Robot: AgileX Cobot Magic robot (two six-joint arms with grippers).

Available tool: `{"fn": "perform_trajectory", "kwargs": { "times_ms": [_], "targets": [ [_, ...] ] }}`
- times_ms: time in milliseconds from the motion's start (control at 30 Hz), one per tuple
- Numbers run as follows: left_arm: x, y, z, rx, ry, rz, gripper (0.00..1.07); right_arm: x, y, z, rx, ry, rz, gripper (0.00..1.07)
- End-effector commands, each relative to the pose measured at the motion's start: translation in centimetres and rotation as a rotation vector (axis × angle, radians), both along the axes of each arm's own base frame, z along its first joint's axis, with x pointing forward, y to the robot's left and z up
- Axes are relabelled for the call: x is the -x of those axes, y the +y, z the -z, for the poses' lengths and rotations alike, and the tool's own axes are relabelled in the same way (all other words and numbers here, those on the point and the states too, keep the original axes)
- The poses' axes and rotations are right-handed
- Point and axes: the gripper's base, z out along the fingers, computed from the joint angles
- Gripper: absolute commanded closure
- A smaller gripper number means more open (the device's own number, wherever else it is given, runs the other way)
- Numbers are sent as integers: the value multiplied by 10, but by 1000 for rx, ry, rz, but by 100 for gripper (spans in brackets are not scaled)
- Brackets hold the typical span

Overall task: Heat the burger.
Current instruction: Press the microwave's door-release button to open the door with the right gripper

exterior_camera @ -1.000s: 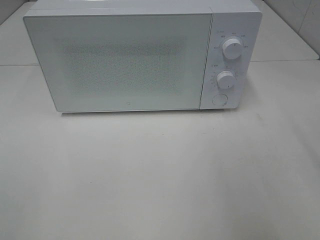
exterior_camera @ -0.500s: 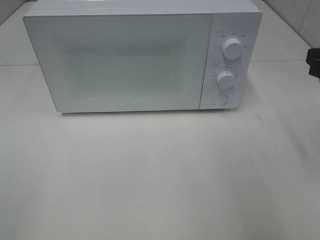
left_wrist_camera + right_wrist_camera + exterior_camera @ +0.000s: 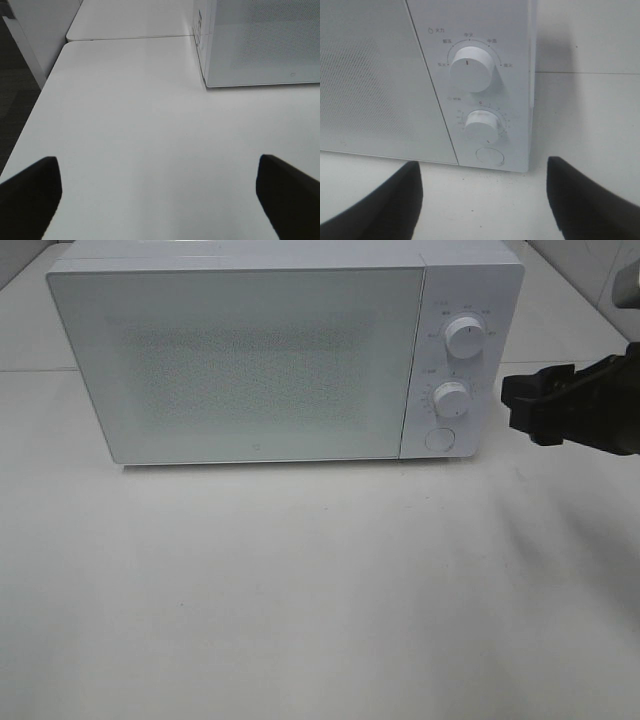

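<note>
Right wrist: black jaws gape before smooth white microwave (image 3: 370, 75).

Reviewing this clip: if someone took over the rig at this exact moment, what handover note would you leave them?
The left claw is open and empty over the table.
The right claw is open and empty, beside the microwave control panel, level with the lower knob, touching nothing.
The burger is not in view. The door is shut and frosted, so I cannot tell whether the burger is inside.
Done: door closed.
Left: probably setting the knobs. Confirm the burger is inside first.
</note>
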Motion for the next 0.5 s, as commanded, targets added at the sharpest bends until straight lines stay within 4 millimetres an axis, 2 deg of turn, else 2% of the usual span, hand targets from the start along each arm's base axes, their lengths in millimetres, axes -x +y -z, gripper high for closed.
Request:
{"fn": "perform_trajectory", "kwargs": {
  "times_ms": [33, 333, 500],
  "targets": [
    [2, 0, -1, 2, -30, -4, 9, -3, 11, 4, -12, -28, -19, 40],
    [2, 0, -1, 2, -30, -4, 9, -6, 36, 22, 5, -32, -24, 40],
    [2, 0, -1, 2, -30, -4, 9, -5, 46, 31, 48, -67, 84, 40]
  ]
}}
